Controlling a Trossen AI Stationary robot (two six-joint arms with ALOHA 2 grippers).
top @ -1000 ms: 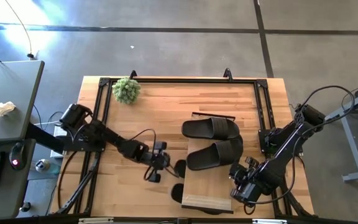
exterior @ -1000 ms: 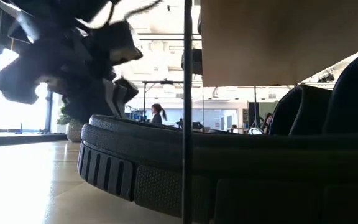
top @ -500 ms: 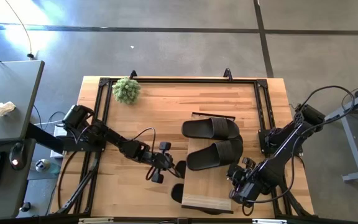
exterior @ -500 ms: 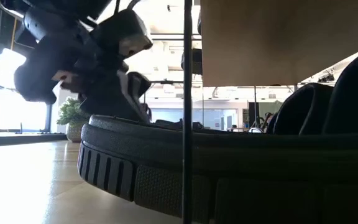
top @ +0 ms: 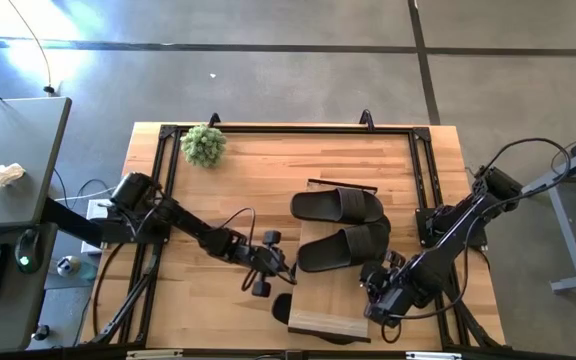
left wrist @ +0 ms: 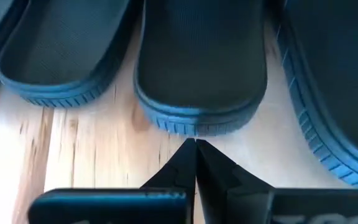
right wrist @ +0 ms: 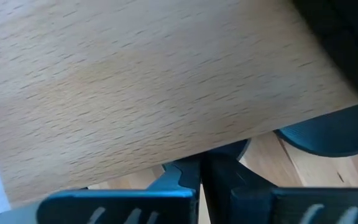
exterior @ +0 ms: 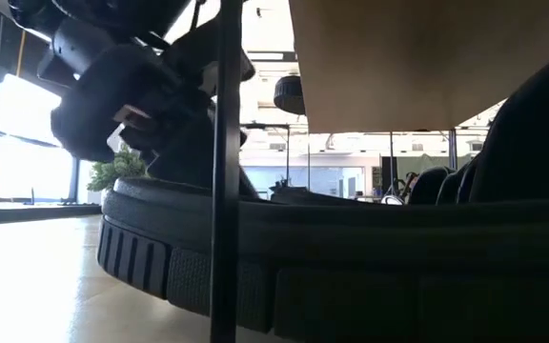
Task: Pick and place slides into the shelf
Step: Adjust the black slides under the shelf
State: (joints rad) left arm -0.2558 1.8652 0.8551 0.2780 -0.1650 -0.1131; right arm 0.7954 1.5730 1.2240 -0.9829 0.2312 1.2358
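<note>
Left gripper (top: 275,268), fingers pinched together and empty, sits lower-centre nosing a slide's (left wrist: 199,74) heel under the shelf (top: 323,300); looks like nudging it in. Right gripper (top: 376,292), also closed on nothing, touches the shelf's right edge. Next: keep pushing gently.

Left gripper (top: 276,270) low, arm stretched far across, fingers (left wrist: 188,165) pressed together. Right gripper (top: 376,296) angled down, arm folded back, fingers (right wrist: 194,171) closed.
</note>
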